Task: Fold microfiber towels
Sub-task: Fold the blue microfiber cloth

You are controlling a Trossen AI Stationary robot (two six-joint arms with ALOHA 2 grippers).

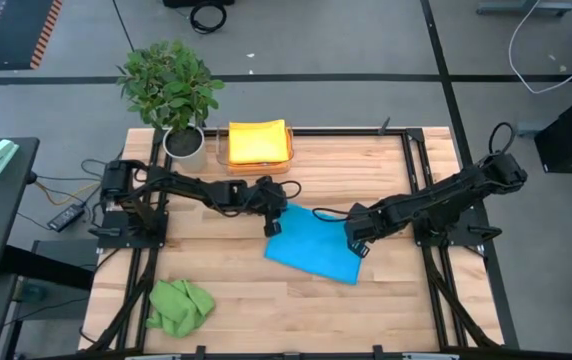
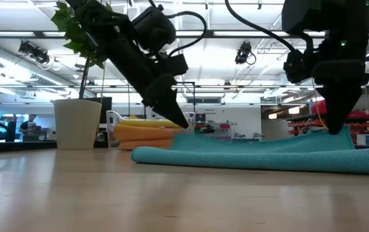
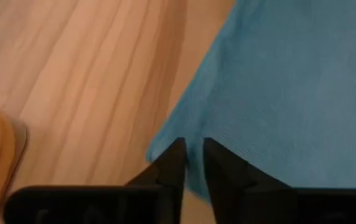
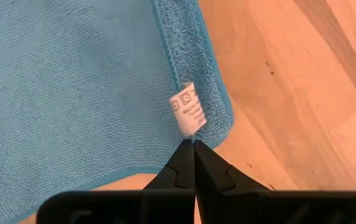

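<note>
Blue towel (image 1: 311,250) lies flat, right hand (image 1: 358,243) clamped on its corner, left hand (image 1: 275,222) slightly parted at the adjacent corner.

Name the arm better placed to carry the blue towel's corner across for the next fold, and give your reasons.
Probably right. The right gripper is shut on the blue towel at its tagged corner, lifting that edge. The left gripper stands slightly open at the adjacent corner, apparently gripping nothing.
</note>
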